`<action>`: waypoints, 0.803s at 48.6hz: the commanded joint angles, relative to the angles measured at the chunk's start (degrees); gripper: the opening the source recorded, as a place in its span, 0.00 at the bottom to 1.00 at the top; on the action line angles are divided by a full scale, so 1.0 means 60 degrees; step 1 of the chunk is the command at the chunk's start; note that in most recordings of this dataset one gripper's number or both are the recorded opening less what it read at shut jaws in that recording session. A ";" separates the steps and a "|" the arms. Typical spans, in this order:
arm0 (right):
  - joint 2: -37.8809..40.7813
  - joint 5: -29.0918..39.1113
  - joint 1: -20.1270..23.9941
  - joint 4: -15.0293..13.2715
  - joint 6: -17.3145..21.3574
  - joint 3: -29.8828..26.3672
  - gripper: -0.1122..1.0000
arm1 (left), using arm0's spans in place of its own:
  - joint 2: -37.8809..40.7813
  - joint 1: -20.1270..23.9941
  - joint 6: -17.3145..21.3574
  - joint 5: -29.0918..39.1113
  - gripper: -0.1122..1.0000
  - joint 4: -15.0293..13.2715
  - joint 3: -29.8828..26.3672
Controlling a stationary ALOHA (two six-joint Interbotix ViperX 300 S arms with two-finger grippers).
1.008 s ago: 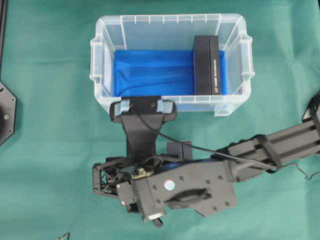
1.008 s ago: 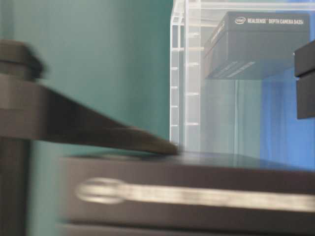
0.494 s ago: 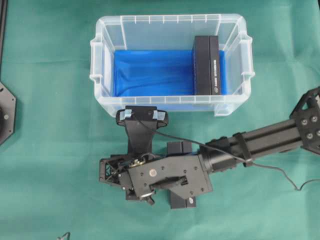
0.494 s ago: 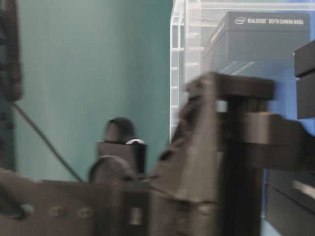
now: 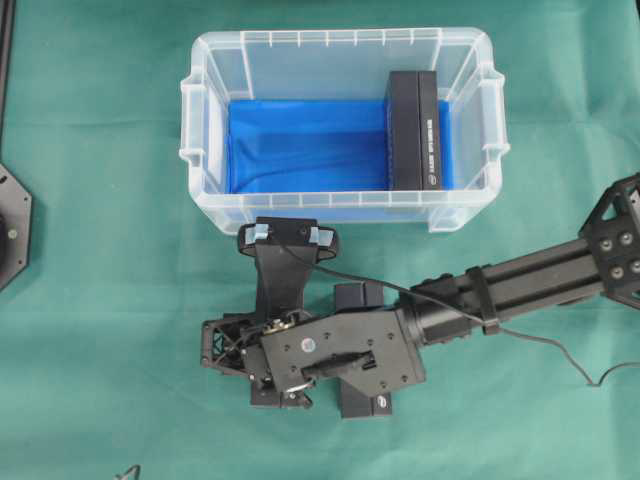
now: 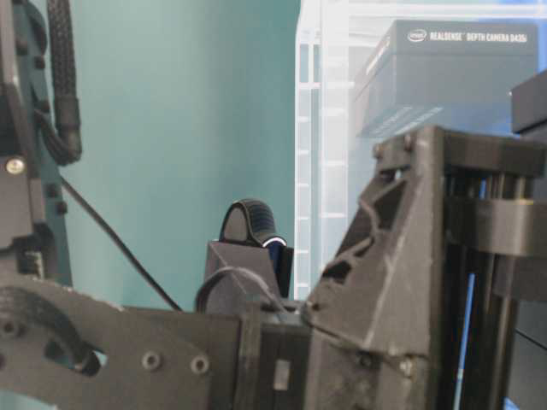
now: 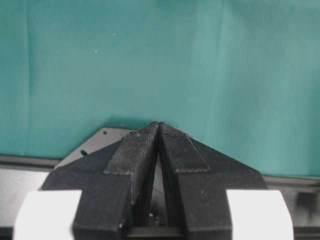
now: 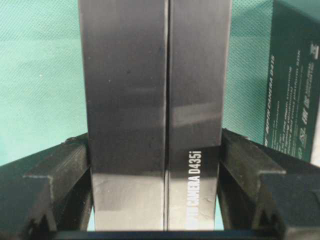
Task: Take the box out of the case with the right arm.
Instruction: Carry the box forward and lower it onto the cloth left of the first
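A clear case (image 5: 200,110) with a blue sheet (image 5: 300,140) on its floor holds a black box (image 5: 414,130) with white lettering. The table (image 5: 100,300) is covered in teal-green cloth. The right arm (image 5: 530,285) is all black, and its gripper (image 8: 155,165) clasps a second glossy black box (image 8: 155,100) (white lettering too).
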 commanded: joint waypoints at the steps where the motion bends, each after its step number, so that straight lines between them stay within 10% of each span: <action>1: -0.0308 -0.0044 0.0000 0.0015 0.0015 -0.0103 0.72 | 0.0015 -0.0015 0.0000 -0.0029 0.12 0.0029 -0.0088; 10: -0.0308 -0.0103 0.0000 0.0015 -0.0073 -0.0103 0.71 | 0.0015 -0.0015 0.0000 -0.0029 0.12 0.0029 -0.0103; 18: -0.0308 -0.0176 0.0015 -0.0015 -0.0073 -0.0103 0.91 | 0.0029 -0.0015 0.0015 -0.0029 0.12 0.0029 -0.0088; 39: -0.0996 0.0366 -0.0015 -0.0322 -0.0059 -0.0205 0.89 | 0.0029 -0.0015 0.0000 -0.0044 0.12 0.0029 -0.0088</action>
